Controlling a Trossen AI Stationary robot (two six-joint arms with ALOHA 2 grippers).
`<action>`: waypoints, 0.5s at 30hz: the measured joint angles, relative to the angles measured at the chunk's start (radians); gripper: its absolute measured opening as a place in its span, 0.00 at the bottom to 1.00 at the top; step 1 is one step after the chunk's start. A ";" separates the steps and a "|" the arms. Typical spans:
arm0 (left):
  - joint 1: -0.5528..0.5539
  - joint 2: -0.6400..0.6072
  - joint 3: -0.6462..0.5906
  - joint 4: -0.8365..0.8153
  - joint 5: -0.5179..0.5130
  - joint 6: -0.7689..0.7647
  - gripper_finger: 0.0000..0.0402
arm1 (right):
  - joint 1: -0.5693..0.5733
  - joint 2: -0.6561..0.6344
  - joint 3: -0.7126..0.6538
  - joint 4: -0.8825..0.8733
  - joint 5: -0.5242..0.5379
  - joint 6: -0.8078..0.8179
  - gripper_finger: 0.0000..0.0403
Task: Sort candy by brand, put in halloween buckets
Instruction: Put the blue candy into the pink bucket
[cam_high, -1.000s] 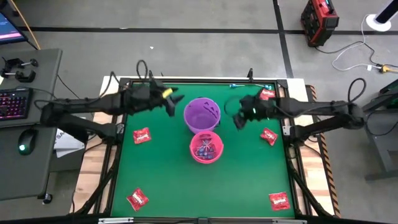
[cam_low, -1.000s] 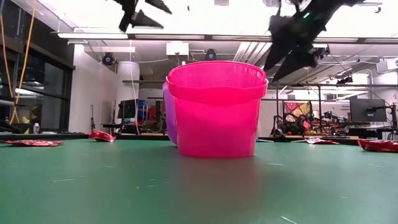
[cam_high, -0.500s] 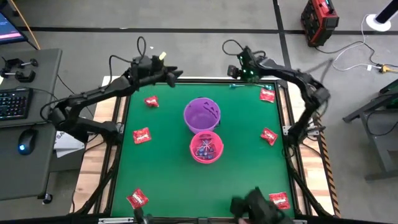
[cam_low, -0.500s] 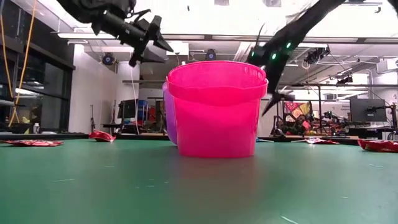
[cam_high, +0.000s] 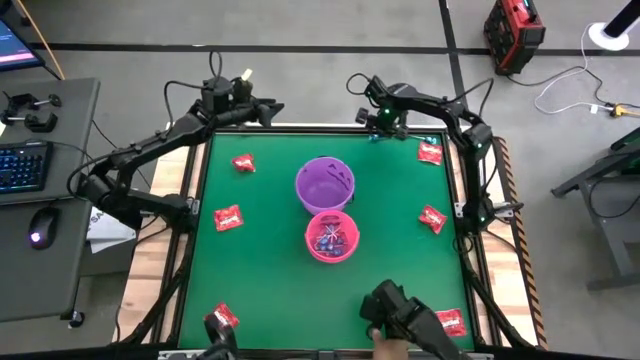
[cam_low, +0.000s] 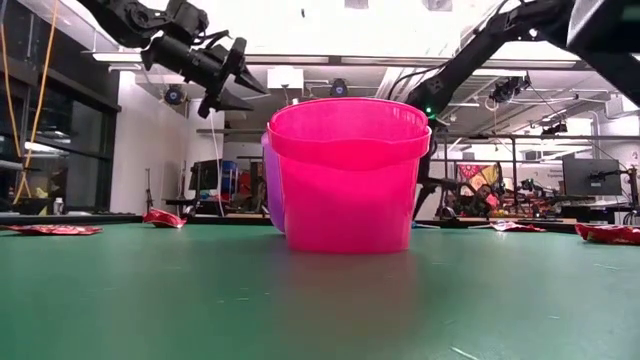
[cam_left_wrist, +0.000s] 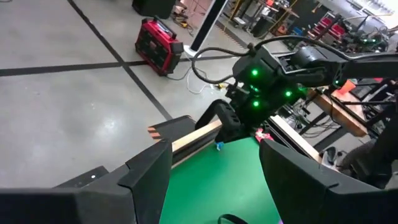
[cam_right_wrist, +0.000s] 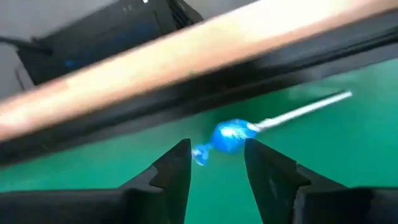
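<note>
Blue lollipop (cam_right_wrist: 231, 136) lies between right claw (cam_right_wrist: 216, 163) fingers, near table edge (cam_right_wrist: 186, 43).

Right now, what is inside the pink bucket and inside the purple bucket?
From above, the pink bucket holds a small heap of blue-headed lollipops on its floor; they overlap, so their number cannot be told. The purple bucket behind it shows only its bare floor. From table height, the walls hide everything inside.

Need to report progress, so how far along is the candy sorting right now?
Done: some candy already lies in the pink bucket. In hand: the right pincer straddles a blue lollipop at the far table edge, not yet gripped. Left: six red packets, such as one, lie loose on the mat.
</note>
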 joint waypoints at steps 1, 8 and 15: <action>0.005 0.000 0.000 0.000 0.001 0.000 0.58 | -0.002 0.004 0.001 0.005 0.004 0.016 0.34; 0.029 0.000 0.000 -0.001 0.101 0.000 0.58 | -0.011 0.034 0.001 -0.085 -0.006 0.077 0.34; 0.029 0.000 0.000 -0.008 0.135 0.000 0.58 | -0.011 0.047 0.001 -0.095 0.001 0.150 0.34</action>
